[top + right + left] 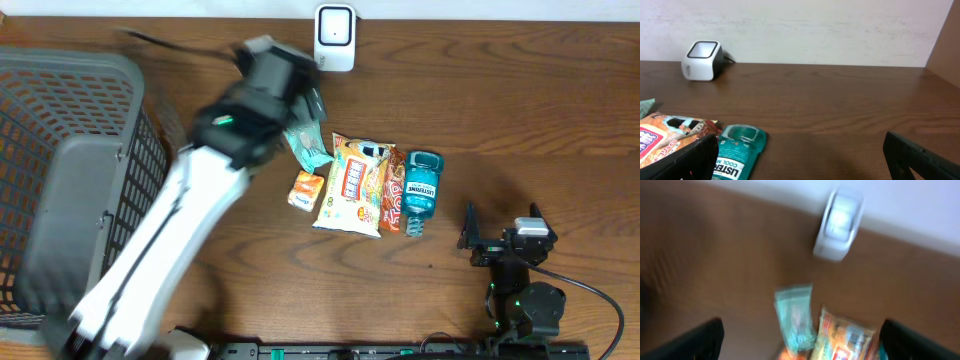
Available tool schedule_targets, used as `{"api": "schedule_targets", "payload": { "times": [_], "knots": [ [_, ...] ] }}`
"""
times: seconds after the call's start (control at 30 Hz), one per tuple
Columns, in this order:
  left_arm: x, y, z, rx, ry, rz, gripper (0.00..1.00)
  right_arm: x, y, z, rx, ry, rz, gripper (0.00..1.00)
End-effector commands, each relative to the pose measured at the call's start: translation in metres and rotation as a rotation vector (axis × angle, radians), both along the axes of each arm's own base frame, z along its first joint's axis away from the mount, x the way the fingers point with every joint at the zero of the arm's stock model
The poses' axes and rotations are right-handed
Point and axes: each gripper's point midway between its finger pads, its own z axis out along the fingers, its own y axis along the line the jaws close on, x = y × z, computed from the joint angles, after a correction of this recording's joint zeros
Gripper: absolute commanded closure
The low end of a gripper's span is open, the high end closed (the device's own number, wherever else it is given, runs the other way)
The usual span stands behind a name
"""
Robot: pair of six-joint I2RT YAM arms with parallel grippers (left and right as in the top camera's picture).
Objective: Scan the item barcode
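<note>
Both released and empty, left tool (807,340) above teal packet (795,317), right tool (802,162) near mouthwash bottle (737,150), grey basket (45,75) far left

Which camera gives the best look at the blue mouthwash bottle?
Overhead: the whole mouthwash bottle shows. The right wrist view cuts it off at the bottom edge; the blurred left wrist view doesn't clearly show it.

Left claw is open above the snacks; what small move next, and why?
Probably lower the left claw onto the teal packet: it lies on the table right under it, nothing is held, and the white scanner stands just beyond.
</note>
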Motion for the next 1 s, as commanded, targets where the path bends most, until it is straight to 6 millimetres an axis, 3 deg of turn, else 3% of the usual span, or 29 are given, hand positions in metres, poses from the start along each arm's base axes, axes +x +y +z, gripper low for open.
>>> {"api": "schedule_targets", "payload": {
  "times": [0.0,0.07,0.17,0.27,0.4,0.7,0.97],
  "knots": [
    [-0.013,0.055,0.101,0.271,-0.293,-0.003,0.01,0.0,-0.002,-0.001,-0.012,0.004,-0.007,0.01],
    [-0.025,0.09,0.15,0.322,-0.441,0.113,0.01,0.0,-0.002,-0.001,-0.012,0.004,-0.007,0.01],
    [-0.049,0.132,0.208,0.373,-0.609,0.262,0.01,0.0,-0.002,-0.001,-0.012,0.004,-0.007,0.01],
    [-0.074,0.153,0.237,0.433,-0.682,0.299,0.01,0.0,-0.002,-0.001,-0.012,0.004,-0.007,0.01],
    [-0.106,0.161,0.24,0.458,-0.677,0.278,0.02,0.0,-0.002,-0.001,-0.012,0.004,-0.007,0.01],
    [-0.205,0.146,0.261,0.233,-0.868,0.07,0.02,0.0,-0.002,-0.001,-0.012,0.004,-0.007,0.01],
    [-0.276,0.145,0.245,0.145,-0.998,0.027,0.02,0.0,-0.002,-0.001,-0.012,0.004,-0.007,0.01]
  ]
}}
